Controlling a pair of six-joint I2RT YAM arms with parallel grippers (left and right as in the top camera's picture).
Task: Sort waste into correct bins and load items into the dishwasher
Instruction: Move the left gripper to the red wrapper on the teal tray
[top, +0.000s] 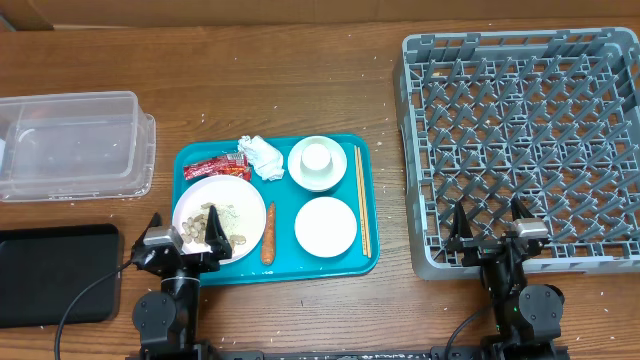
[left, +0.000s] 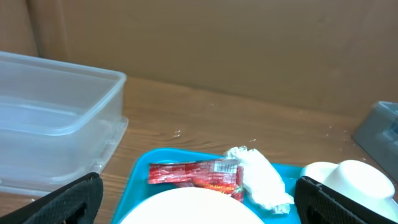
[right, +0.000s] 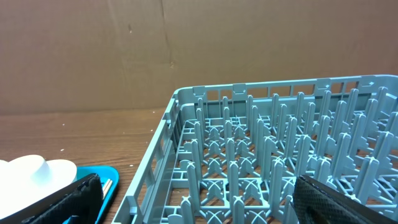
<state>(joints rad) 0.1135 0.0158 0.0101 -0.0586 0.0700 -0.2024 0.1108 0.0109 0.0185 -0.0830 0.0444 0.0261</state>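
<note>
The wooden table carries everything. The grey dish rack is the biggest thing on it. It stretches ahead and to the right of the right gripper, which hangs over the rack's near edge with its fingers wide apart and nothing between them. The teal tray lies to that gripper's left. The left gripper hangs over the tray's near left corner, its fingers likewise spread wide and empty. The clear tub sits ahead and to the left of the left gripper, apart from the tray. The flat black tray lies just to the left gripper's left. The round white plate sits on the teal tray, right under and just ahead of the left gripper. One white bowl stands to the left gripper's right. A second bowl stands farther ahead, with the small cup in it. The chopsticks lie along the tray's right edge, between the bowls and the rack. The red wrapper lies straight ahead of the left gripper, beyond the plate, with the crumpled tissue touching its right end. The orange stick lies just right of the plate. The pale crumbs are scattered on the plate beside the left gripper's right finger.
</note>
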